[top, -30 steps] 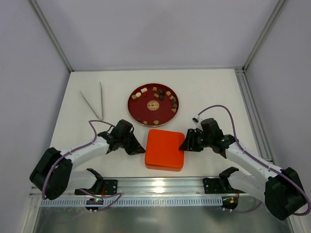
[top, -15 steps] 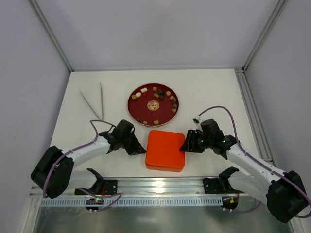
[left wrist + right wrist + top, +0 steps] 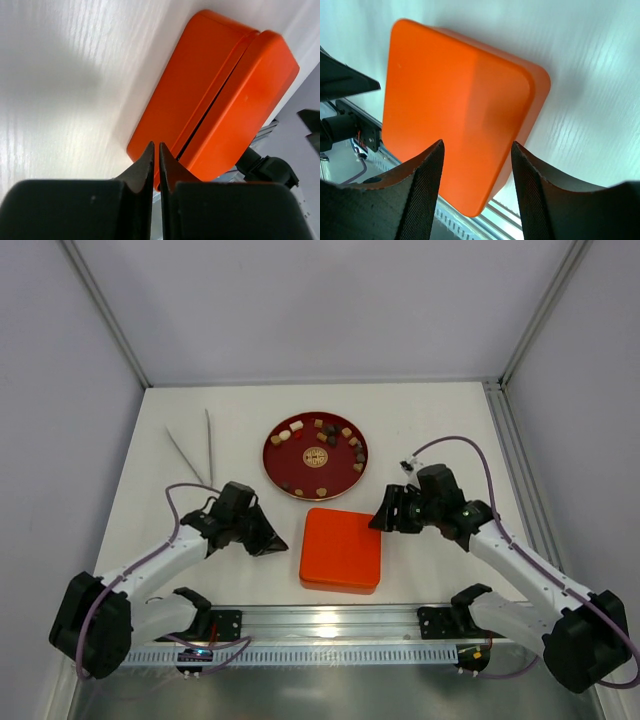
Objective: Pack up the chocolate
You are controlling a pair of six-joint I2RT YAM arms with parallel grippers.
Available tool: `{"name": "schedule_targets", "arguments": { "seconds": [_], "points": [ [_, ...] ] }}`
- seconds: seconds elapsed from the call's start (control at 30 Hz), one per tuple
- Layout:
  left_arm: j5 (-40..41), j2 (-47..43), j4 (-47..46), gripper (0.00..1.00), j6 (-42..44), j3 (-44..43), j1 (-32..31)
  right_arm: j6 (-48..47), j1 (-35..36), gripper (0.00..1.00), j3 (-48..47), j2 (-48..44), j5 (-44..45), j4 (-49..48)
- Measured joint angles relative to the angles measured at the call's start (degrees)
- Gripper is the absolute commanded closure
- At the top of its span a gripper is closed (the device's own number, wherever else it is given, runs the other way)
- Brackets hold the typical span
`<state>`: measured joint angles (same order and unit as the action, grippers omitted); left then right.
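**Top view:** small brown and cream chocolate pieces (image 3: 347, 432) lie on round dark-red plate (image 3: 268, 452), far side of white bench (image 3: 440, 430), beyond closed orange square plastic box (image 3: 340, 548). Left end effector (image 3: 280, 547) pinched shut, empty, just left of box. Right end effector (image 3: 378, 522) spread, empty, at box's far right corner, nearer plate. Thin grey tweezers (image 3: 209, 445) left of plate. Lid on box bars packing.

**Left wrist:** closed tips of left end effector (image 3: 155, 150) point toward box (image 3: 200, 90) near lid seam.

**Right wrist:** spread right end effector (image 3: 477, 144) frames box (image 3: 455, 90) lid corner. No chocolate visible.
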<state>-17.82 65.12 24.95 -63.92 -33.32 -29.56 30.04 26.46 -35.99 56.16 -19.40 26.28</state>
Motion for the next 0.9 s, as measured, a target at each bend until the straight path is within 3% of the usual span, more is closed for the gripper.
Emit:
{"name": "schedule_targets", "arguments": {
  "seconds": [0.23,0.5,0.73,0.9],
  "points": [
    [-0.44,-11.56,6.03,1.00,-0.44,6.75,-1.92,-3.08,-0.37,0.42,-9.16,10.36,1.84,-0.76],
    [2.73,-17.18,7.80,1.00,-10.34,10.99,-17.35,-9.07,-0.39,0.42,-21.77,26.16,3.17,-1.46],
    [9.53,-11.80,1.60,1.00,-21.75,11.43,-33.14,-12.48,-0.39,0.43,-25.59,33.31,3.19,-1.73],
    [13.99,-5.40,-5.70,1.00,-26.51,11.26,-35.80,-14.10,-0.37,0.42,-26.14,36.72,3.23,-0.90]
  ]
}}
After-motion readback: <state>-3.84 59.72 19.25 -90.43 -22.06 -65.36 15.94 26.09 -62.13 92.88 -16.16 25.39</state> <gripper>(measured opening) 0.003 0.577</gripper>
